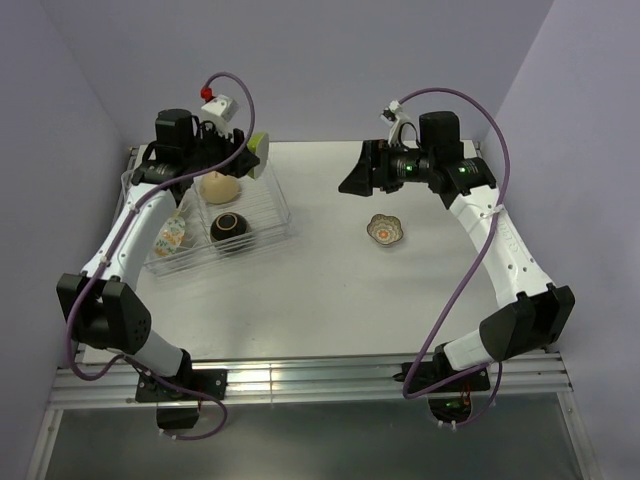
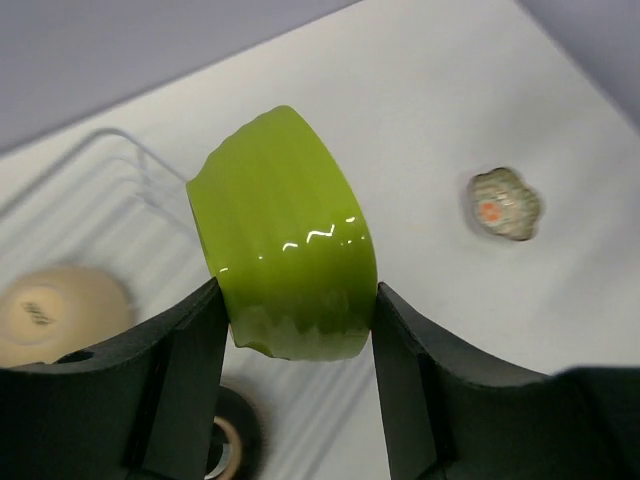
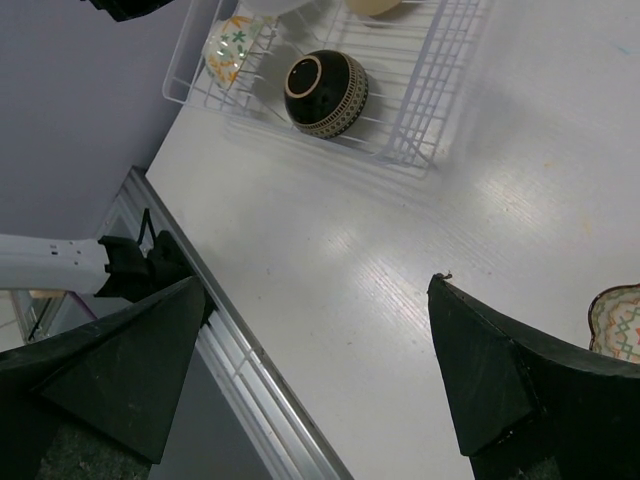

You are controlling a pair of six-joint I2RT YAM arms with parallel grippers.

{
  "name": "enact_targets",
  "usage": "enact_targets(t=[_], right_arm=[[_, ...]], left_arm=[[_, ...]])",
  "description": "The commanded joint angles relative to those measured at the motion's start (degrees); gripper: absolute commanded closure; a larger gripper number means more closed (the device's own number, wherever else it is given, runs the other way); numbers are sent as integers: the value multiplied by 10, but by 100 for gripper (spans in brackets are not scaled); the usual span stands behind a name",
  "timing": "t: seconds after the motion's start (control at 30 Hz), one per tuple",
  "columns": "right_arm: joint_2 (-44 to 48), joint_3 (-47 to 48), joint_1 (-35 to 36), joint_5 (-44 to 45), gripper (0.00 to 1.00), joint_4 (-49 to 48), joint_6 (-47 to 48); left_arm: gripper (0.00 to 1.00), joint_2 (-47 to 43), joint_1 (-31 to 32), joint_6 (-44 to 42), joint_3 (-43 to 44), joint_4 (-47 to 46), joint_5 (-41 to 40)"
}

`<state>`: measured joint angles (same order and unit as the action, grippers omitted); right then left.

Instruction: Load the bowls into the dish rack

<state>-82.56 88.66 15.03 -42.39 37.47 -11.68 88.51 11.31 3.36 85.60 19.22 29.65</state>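
My left gripper [image 1: 252, 160] is shut on a lime-green bowl [image 2: 285, 240], which it holds on its side above the far right corner of the dish rack [image 1: 280, 207]. In the rack lie a tan bowl [image 1: 220, 187], a dark brown bowl [image 1: 229, 228] and a white bowl with orange flowers [image 1: 172, 235]. A small scalloped patterned bowl [image 1: 384, 230] sits upright on the table to the right of the middle. Above and behind it hangs my right gripper [image 1: 355, 177], open and empty; its wrist view has that bowl [image 3: 618, 322] at the right edge.
The wire rack [image 3: 430, 90] stands along the table's left side next to the purple wall. The table's metal rail [image 3: 250, 360] runs under my right gripper's view. White tabletop lies between the rack and the scalloped bowl.
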Motion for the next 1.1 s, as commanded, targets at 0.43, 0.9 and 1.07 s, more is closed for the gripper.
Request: enact_targets(t=[0.43,0.9,1.07], right_arm=[[-4,23,-20,6,0,12,16],[-10,10,-25,5,0,17,24],[-9,5,-28,3,0,17,25]], left_arm=[[100,76,-1,-373,22,-29,-124],[100,161,14,-464,56,-30,-166],[100,173,31,-505,36,-62,-197]])
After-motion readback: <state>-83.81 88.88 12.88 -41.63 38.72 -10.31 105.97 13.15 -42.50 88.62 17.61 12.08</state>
